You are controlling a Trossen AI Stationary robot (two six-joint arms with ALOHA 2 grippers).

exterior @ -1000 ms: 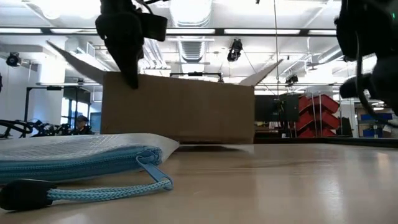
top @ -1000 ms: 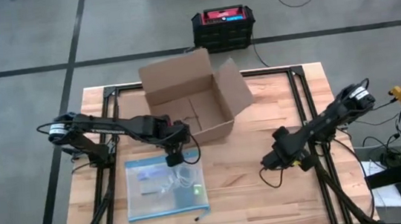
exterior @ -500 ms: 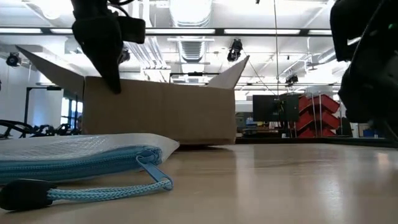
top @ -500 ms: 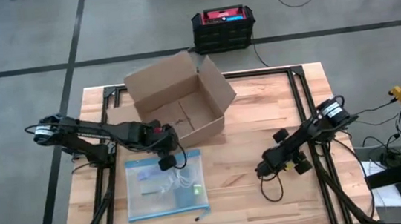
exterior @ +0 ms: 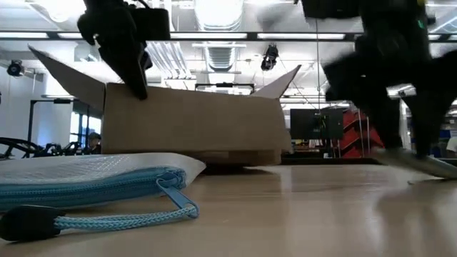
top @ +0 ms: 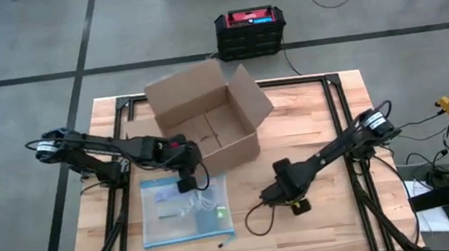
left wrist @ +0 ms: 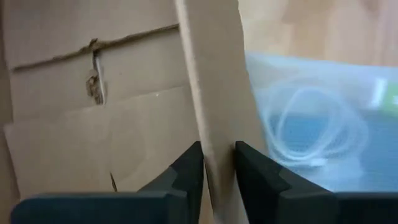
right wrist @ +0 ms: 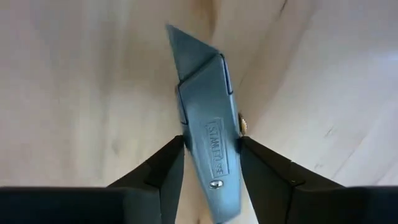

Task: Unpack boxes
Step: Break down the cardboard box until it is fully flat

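The brown cardboard box (top: 207, 119) stands open on the far middle of the table, flaps spread; the low view shows its near wall (exterior: 193, 132). My left gripper (top: 186, 178) reaches down over the near wall, close to the left corner, shut on it. A clear blue-edged bag (top: 185, 209) lies flat just in front of the box. My right gripper (top: 284, 196) hangs over the table's middle, right of the bag, shut on a grey metal utility knife (right wrist: 208, 130). It is blurred in the low view (exterior: 400, 86). My left gripper (left wrist: 219, 155) has one finger inside the box and one outside, with the near wall's top edge (left wrist: 214, 121) filling the gap between them. The fingers slant down from above. The box rests on the table. My right gripper (right wrist: 210, 155) pinches the knife's body between its two fingers, on the two narrow sides (right wrist: 186, 134). The fingers point down and the knife lies nearly level between their tips. The blade end (right wrist: 186, 50) sticks out sideways from between the fingertips; whether it touches the table I cannot tell.
A black crate with a red top (top: 250, 29) sits on the floor beyond the far edge. A black cable (top: 255, 221) loops from the right gripper. The bag's blue cord (exterior: 121, 218) lies near the front edge. Bare wood shows at the near right.
My left gripper has gone a little toward the table's left edge, dragging the box that way; the box has since turned and shifted back right a little. My right gripper has swept from the right side toward the table's middle with the knife, tipping to point down.
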